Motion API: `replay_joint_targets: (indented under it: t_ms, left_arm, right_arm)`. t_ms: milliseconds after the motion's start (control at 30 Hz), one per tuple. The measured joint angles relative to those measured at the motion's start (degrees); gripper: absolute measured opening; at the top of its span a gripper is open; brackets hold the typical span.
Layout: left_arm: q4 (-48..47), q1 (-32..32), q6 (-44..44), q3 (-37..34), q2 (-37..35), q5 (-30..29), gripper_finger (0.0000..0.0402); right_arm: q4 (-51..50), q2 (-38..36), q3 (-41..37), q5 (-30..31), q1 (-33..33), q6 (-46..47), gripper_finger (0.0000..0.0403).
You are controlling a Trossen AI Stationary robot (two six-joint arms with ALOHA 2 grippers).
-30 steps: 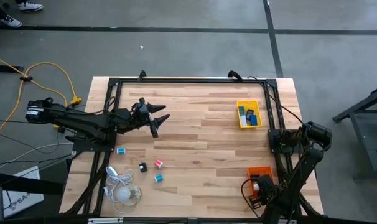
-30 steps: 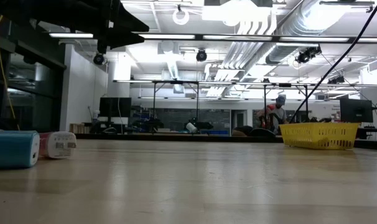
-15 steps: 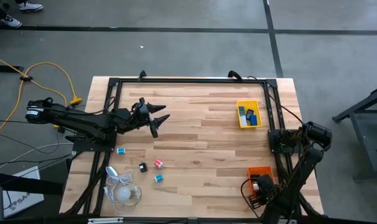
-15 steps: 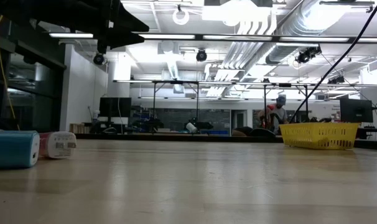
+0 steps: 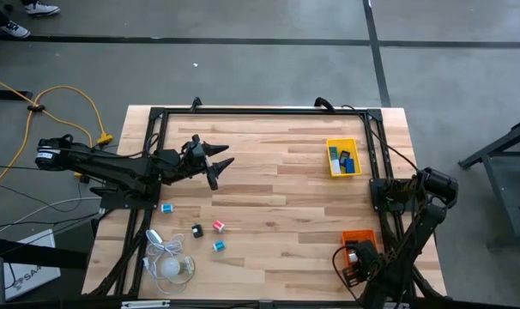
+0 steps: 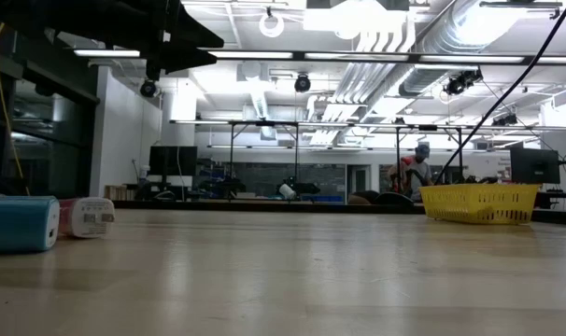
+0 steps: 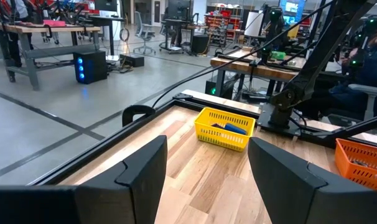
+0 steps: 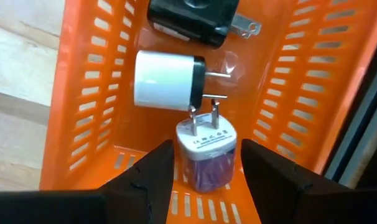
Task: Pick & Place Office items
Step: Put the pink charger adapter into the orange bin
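Right wrist view: right hand (image 8: 204, 165) sits low inside the orange tray (image 8: 83, 112), fingers parted with a visible gap on each side of the purple-and-white plug adapter (image 8: 206, 152). It looks let go rather than gripped, probably a drop-off at this tray. The adapter lies between the fingertips, prongs pointing away from the hand, just beside a white adapter (image 8: 167, 81) and a black one (image 8: 191, 22) already in the tray.

High view: left hand (image 5: 215, 163) hovers over the bare middle-left tabletop (image 5: 277, 180), fingers spread wide, holding nothing, apparently waiting. Leftover items lie toward the tabletop's near edge from it, well apart: blue piece (image 5: 166, 208), black piece (image 5: 196, 230), pink-red piece (image 5: 218, 226), teal piece (image 5: 218, 246). Yellow tray (image 5: 342, 158) holds a few blue and dark pieces.
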Motion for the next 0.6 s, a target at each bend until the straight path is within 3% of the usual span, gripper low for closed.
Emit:
replay_joint_targets:
  t_ms: [600]
  left_arm:
    - [0.0, 0.0, 0.0, 0.0, 0.0, 0.0, 0.0218]
  right_arm:
    - [-6.2, -7.2, 0.0, 4.5, -2.4, -6.6, 0.0173]
